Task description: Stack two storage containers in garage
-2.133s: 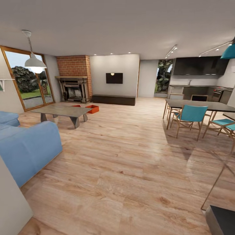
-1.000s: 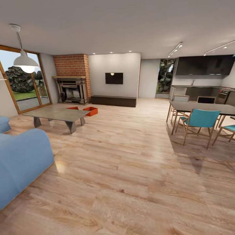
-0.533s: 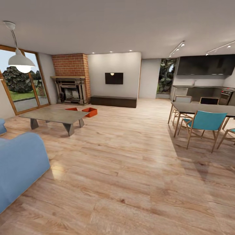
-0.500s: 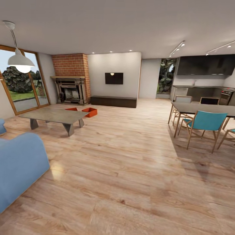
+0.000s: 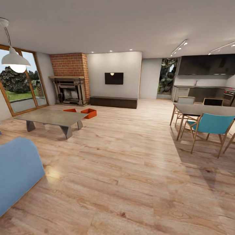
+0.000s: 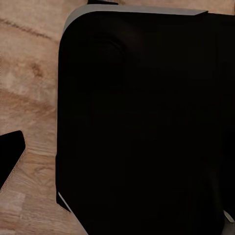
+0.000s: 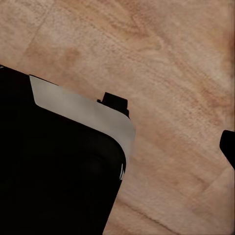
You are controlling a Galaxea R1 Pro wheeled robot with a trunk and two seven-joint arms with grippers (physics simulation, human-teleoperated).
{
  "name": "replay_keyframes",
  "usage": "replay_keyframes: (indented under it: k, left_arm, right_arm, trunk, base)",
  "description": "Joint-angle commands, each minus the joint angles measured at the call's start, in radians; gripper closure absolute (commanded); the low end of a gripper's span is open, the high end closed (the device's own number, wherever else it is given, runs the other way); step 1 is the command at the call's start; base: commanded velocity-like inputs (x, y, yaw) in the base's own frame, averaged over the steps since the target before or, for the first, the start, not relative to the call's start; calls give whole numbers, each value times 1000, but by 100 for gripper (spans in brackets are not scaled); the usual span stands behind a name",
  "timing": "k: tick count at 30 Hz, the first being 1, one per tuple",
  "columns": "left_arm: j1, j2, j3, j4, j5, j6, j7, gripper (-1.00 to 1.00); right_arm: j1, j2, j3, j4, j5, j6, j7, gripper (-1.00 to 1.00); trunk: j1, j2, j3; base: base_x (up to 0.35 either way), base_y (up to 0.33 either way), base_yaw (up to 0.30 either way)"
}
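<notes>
Head view gives you the living room (image 5: 117, 156) from a wood plank floor (image 5: 130, 169). At your far left a blue sofa (image 5: 16, 173) fills the near corner, and above it a white lamp (image 5: 14, 58) hangs in front of the glass doors (image 5: 19, 85). Next comes a low grey table (image 5: 49, 117), standing between you and the brick fireplace (image 5: 70, 80). The two containers (image 5: 88, 113) sit on the planks just behind the table's right end, in front of the fireplace; the left one (image 5: 70, 110) is partly hidden by the tabletop, the right one shows its open top. They lie close together, with a small gap of floor between them. Further right a dark bench (image 5: 113, 101) runs along the back wall under a small screen (image 5: 114, 78). A broad stretch of planks lies between you and the containers, with only the table near that line. To the right stand a dining table (image 5: 205, 109) and teal chair (image 5: 212, 125), with dark kitchen units (image 5: 204, 78) behind.

Left wrist view shows a black body (image 6: 142, 127) over planks; right wrist view shows another black, grey-edged body (image 7: 58, 166). You cannot tell how either pincer is set.
</notes>
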Motion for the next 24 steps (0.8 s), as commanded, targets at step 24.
replay_keyframes:
  k: [24]
  left_arm:
    - [0, -1, 0, -1, 9, 7, 0, -100]
  right_arm:
    - [-1, -6, 9, 3, -8, -11, 5, -100]
  trunk:
    - [1, 0, -1]
  base:
    - [333, 0, 0]
